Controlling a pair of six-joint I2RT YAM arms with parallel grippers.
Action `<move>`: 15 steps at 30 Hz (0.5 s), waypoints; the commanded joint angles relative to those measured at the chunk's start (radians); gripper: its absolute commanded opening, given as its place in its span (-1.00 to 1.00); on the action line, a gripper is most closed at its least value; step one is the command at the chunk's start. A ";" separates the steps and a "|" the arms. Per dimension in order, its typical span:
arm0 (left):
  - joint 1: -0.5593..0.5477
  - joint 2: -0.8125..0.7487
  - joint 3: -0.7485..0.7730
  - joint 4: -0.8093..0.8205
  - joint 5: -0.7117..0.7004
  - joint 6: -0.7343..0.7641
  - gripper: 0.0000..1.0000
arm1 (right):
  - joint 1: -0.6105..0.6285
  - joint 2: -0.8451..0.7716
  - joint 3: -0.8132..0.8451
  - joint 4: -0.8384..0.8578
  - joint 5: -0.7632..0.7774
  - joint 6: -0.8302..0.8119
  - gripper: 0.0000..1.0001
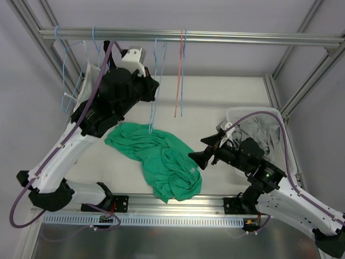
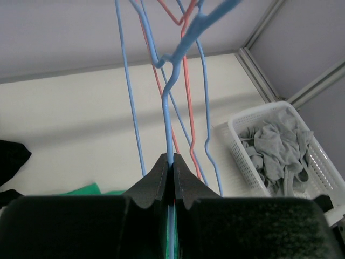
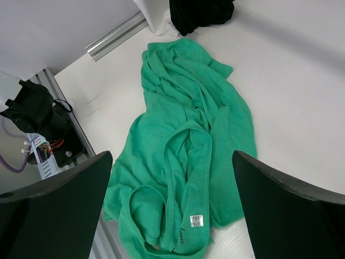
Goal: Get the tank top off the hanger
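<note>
1. The tank top [image 1: 159, 157] lies crumpled on the table [image 1: 226, 91], front-centre. In the top view its long axis runs from 10 o'clock to 5 o'clock, with the label end nearest the arm bases.
2. Its 11 o'clock edge is overlapped in the top view by the lower end of the blue hanger [image 2: 170, 135], which hangs well above it.
3. The hanger wire is pinched between the closed jaws of the left gripper [image 2: 173, 162], which is raised toward the rail [image 1: 215, 36], at 12 o'clock from the cloth.
4. The right gripper [image 1: 207, 150] is held well above the table, beside the cloth's 3 o'clock edge in the top view, fingers spread wide with nothing between them. The cloth is at 9 o'clock from it and fills its wrist view.
5. Judgement: the right arm is the nearer one for a grab. Any pull is best directed toward 5 o'clock, away from the hanger, with the wire clamped by the left.
</note>
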 commanded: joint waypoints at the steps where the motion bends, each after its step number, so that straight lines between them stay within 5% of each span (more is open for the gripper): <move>1: 0.062 0.105 0.127 -0.038 0.098 0.014 -1.00 | 0.005 -0.063 -0.006 -0.026 0.032 0.003 0.99; 10: 0.099 0.355 0.437 -0.040 0.188 0.055 -1.00 | 0.005 -0.171 -0.015 -0.106 0.052 0.006 0.99; 15: 0.119 0.432 0.482 -0.038 0.214 0.028 -1.00 | 0.005 -0.181 -0.015 -0.124 0.052 0.008 0.99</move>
